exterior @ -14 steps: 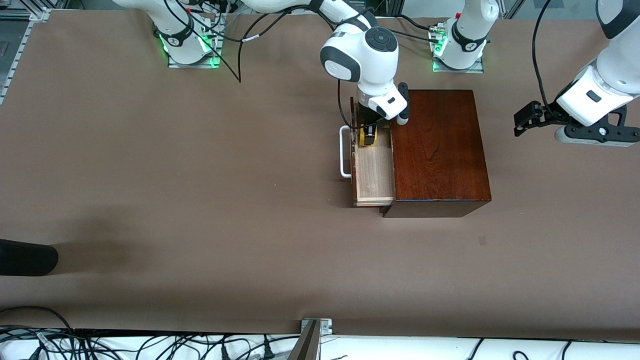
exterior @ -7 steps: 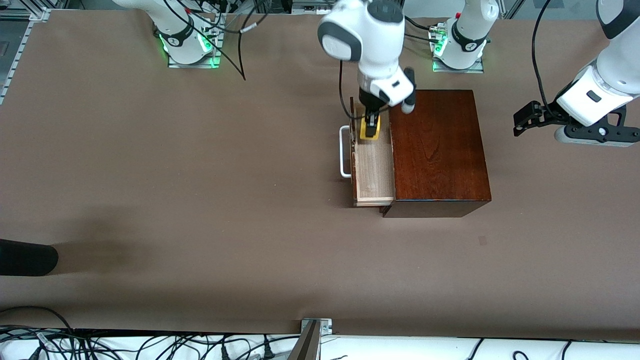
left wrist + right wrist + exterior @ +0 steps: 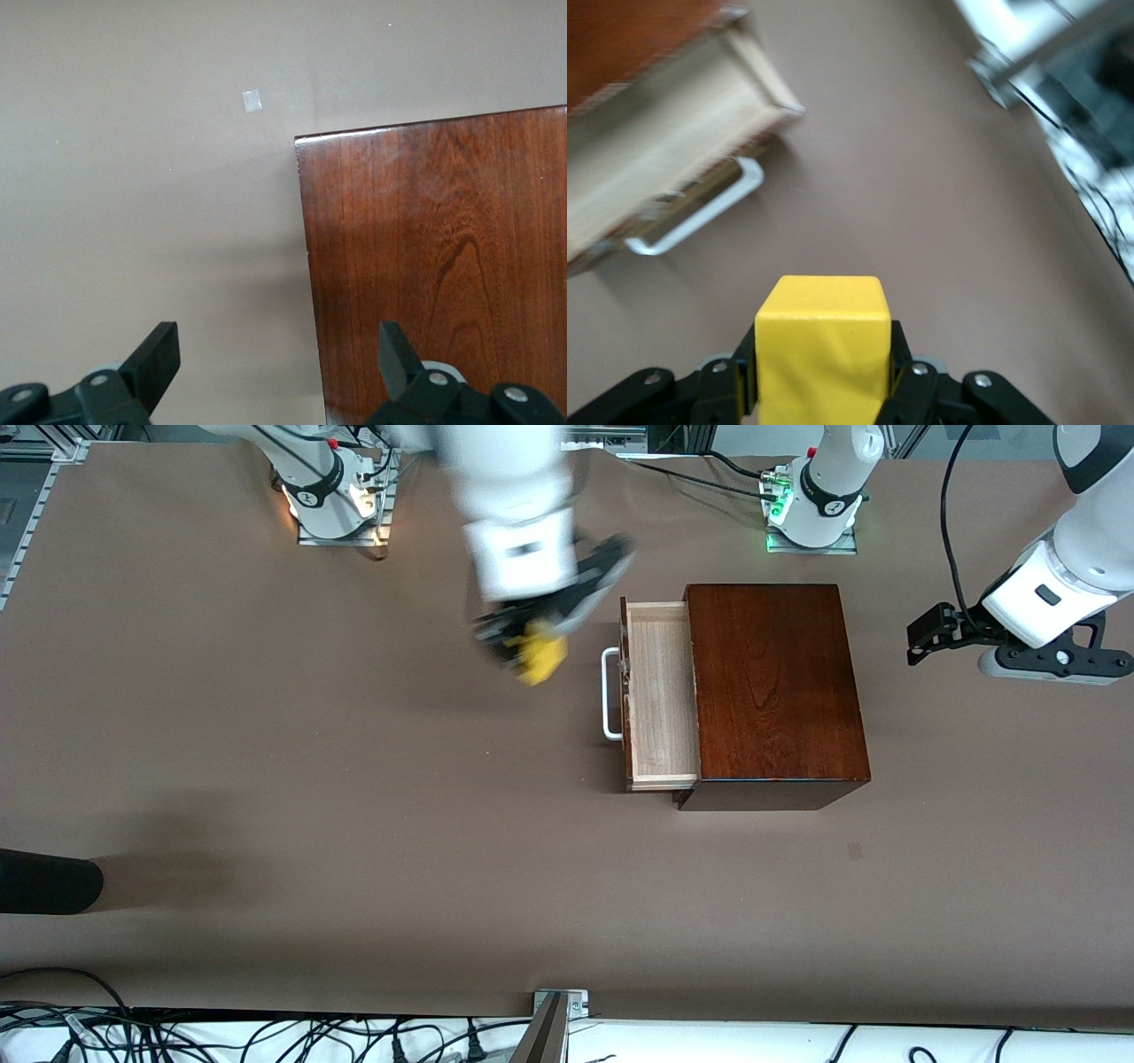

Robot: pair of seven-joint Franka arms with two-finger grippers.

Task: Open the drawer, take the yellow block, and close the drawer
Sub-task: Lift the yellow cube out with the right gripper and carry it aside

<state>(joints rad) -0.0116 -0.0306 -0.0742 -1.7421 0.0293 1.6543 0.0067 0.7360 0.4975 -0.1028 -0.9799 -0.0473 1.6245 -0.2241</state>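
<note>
Over the brown tabletop [image 3: 266,735] the right gripper [image 3: 530,646] clamps the yellow block [image 3: 541,659] beside the open drawer [image 3: 660,691], which needs closing next, while the left gripper [image 3: 275,354] waits, jaws apart.

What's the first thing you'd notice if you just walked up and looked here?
The bright yellow block stands out first, clamped in the right end effector above the bare table, toward the right arm's end from the drawer. Next comes that pale drawer, pulled open from the glossy dark wooden box. The left end effector waits open over the box's edge.
</note>
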